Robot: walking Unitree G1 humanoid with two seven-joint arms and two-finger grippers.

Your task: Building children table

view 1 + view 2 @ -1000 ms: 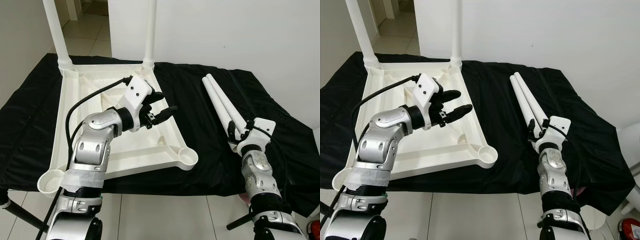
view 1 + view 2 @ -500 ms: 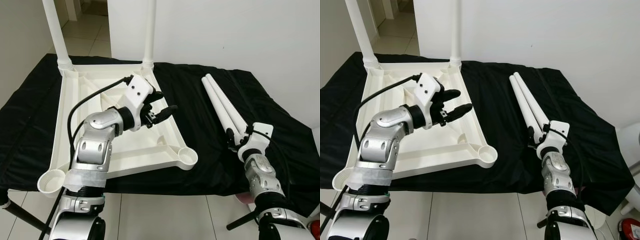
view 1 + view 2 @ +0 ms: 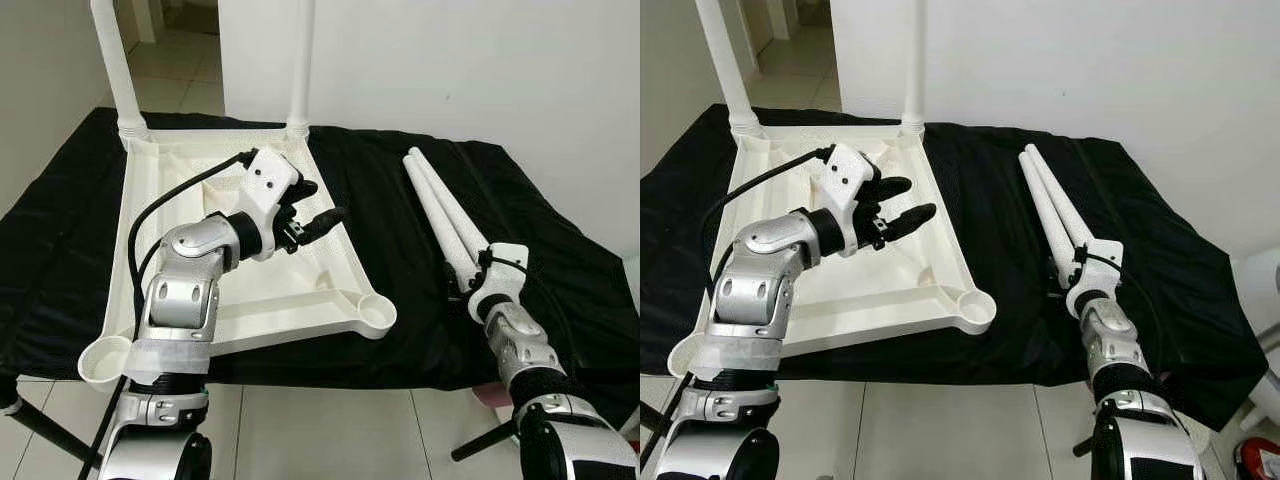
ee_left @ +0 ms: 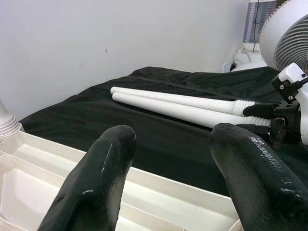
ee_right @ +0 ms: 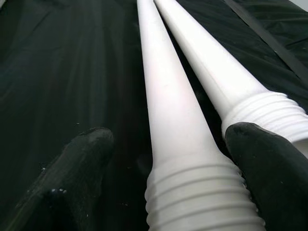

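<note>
The white table top (image 3: 200, 270) lies upside down on a black cloth, with two white legs (image 3: 113, 60) (image 3: 303, 60) standing in its far corners. Its near corner sockets (image 3: 372, 315) (image 3: 103, 362) hold nothing. Two loose legs (image 3: 440, 205) lie side by side on the cloth at the right. My left gripper (image 3: 318, 218) hovers open over the top's right rim, nothing between its fingers (image 4: 96, 178). At the loose legs' threaded ends, my right gripper (image 5: 171, 137) is open, its fingers (image 5: 72, 178) straddling the ribbed end of one leg (image 5: 168, 120).
The black cloth (image 3: 400, 270) covers the whole work surface, and its front edge drops to tiled floor. A white wall stands close behind. A fan (image 4: 288, 29) is off to the right, beyond the cloth.
My right wrist has shifted slightly left and settled closer onto the legs' threaded ends. The left gripper has edged a little back along the rim, still open.
</note>
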